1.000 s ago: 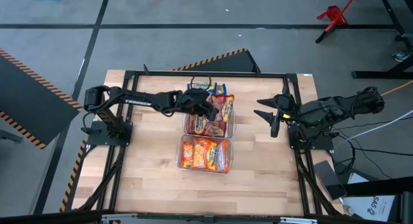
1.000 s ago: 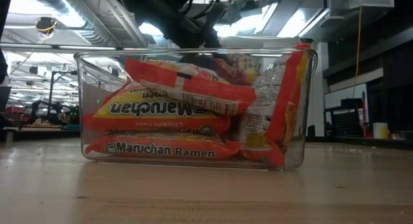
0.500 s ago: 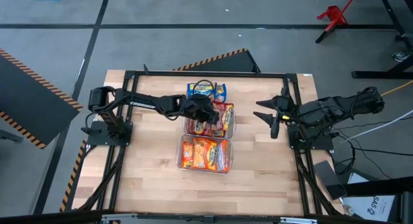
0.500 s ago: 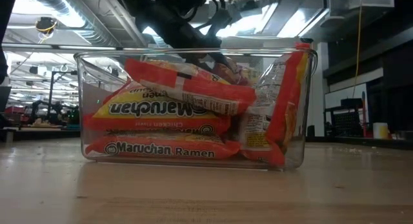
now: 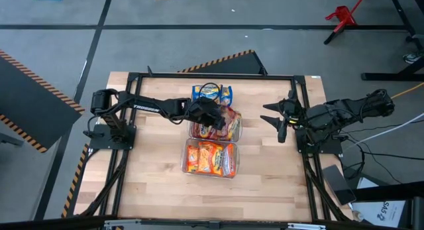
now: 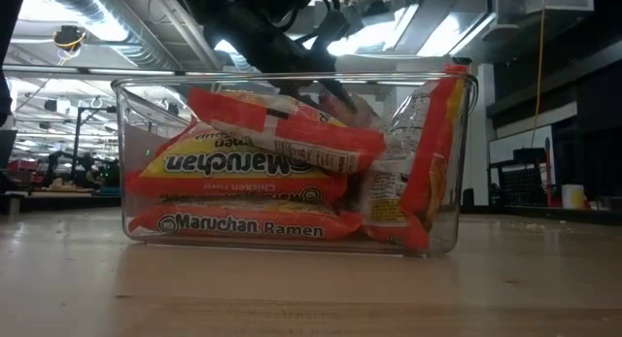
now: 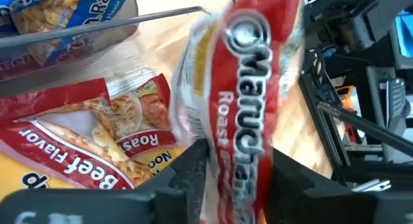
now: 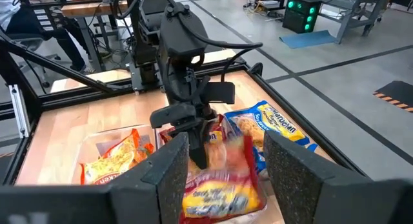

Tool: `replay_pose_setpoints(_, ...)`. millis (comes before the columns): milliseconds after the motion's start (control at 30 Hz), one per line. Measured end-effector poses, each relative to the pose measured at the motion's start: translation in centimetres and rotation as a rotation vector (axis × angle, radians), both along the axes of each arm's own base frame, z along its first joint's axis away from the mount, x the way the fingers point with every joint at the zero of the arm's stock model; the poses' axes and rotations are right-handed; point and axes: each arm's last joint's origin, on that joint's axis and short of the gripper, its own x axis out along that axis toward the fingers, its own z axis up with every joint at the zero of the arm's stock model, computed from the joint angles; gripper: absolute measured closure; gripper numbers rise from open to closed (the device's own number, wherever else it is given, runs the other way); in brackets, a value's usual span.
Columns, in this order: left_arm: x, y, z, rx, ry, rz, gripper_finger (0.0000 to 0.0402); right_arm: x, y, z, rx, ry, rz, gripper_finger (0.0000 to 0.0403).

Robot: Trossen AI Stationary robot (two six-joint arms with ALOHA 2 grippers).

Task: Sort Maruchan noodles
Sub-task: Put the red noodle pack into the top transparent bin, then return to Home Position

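My left gripper point(image 5: 211, 116) reaches from the table's left over the middle clear bin point(image 5: 238, 127), which holds red Maruchan packets point(image 7: 84, 133). A red-and-silver packet point(image 7: 248, 101) stands between its fingers, blurred. The same packet point(image 8: 229, 156) also shows in the right wrist view. A blue-and-yellow packet point(image 5: 212, 93) lies just beyond that bin. The near bin point(image 6: 292, 162) holds several orange packets point(image 5: 211, 157), stacked flat and on edge. My right gripper point(image 5: 278, 120) hangs open at the table's right, off the wood, with nothing between its fingers. My left gripper has the red-and-silver packet's end point(image 7: 242, 175) between its two fingers, one finger on each flat face. The fingers slant down from the table's left. The packet runs on past the fingertips, on edge, above the red packets in the middle bin; blur hides whether it rests on them.
Black frame rails point(image 5: 212, 75) run round the wooden tabletop point(image 5: 146, 164). Bare wood lies left and right of the bins. Beyond the table stand other benches and equipment point(image 8: 303, 8).
My left gripper has come a little toward the near edge and down, still over the middle bin, rolling its wrist. The blue-and-yellow packet now shows uncovered. The red-and-silver packet has come along with the gripper.
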Motion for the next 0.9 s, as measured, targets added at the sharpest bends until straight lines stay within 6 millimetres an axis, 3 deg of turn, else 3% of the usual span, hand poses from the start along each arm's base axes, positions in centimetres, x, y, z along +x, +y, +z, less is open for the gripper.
replay_pose_setpoints(200,0.0,0.0,0.0,0.029,0.002,-0.039,0.0256,0.0,0.0,0.0,-0.001,0.003,0.0,0.0217)
replay_pose_setpoints(400,-0.3,1.0,0.3,-0.02,-0.016,-0.114,0.0251,0.9,0.3,-0.6,-0.012,0.042,-0.002,0.0217)
replay_pose_setpoints(733,-0.8,1.3,0.9,-0.218,-0.038,-0.246,0.025,6.7,2.2,-4.8,-0.165,0.23,-0.08,0.0217)
replay_pose_setpoints(900,-1.5,2.2,1.2,-0.215,-0.012,-0.238,0.025,9.2,1.7,-6.9,-0.219,0.303,-0.139,0.0217)
